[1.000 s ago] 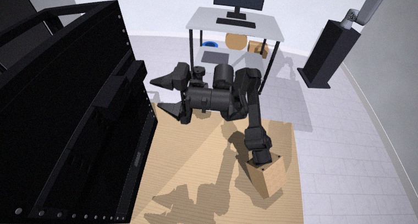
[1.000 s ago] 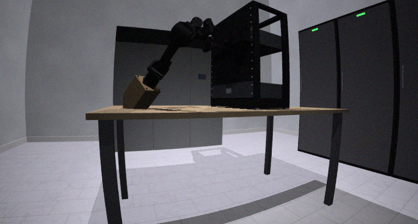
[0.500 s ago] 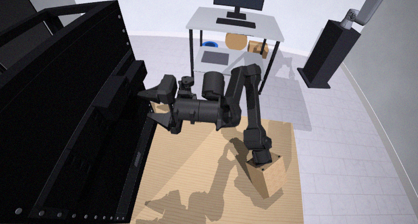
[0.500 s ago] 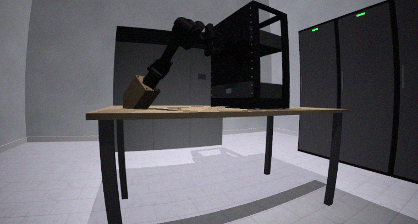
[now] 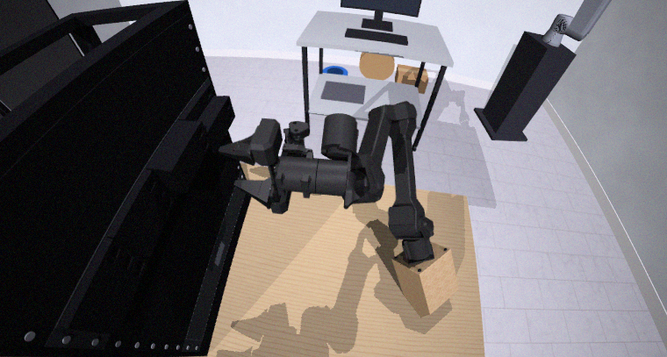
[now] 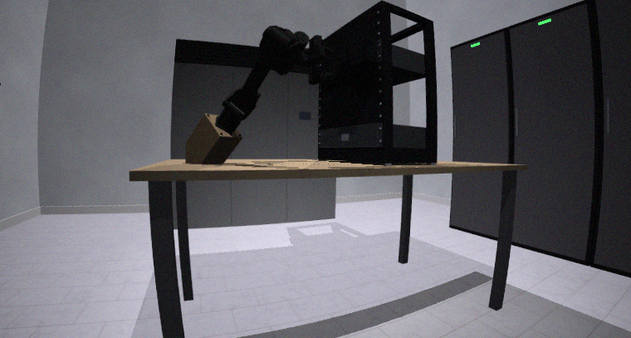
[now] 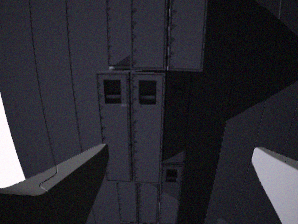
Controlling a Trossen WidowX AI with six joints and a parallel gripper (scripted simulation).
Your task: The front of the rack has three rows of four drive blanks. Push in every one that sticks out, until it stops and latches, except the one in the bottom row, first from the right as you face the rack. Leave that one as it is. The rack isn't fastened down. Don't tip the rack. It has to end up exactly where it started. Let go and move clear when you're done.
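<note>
The black rack [image 5: 107, 167] stands on the wooden table, its front facing my arm. In the top view, two drive blanks stick out of the front: one at the far end [image 5: 218, 114] and one nearer [image 5: 179, 145]. My gripper [image 5: 239, 167] is open and empty, its fingertips right at the rack's front, beside the far protruding blank. In the wrist view the fingers frame the rows of blanks [image 7: 133, 123] from very close, and a dark shadow falls across the right side. In the exterior view the gripper [image 6: 320, 66] is at the upper part of the rack [image 6: 375, 88].
The arm's wooden base block [image 5: 426, 280] sits on the table, away from the rack. A desk with a monitor [image 5: 376, 37] and a dark cabinet [image 5: 522, 86] stand on the floor behind. Tall cabinets [image 6: 543, 132] line the room beyond the table.
</note>
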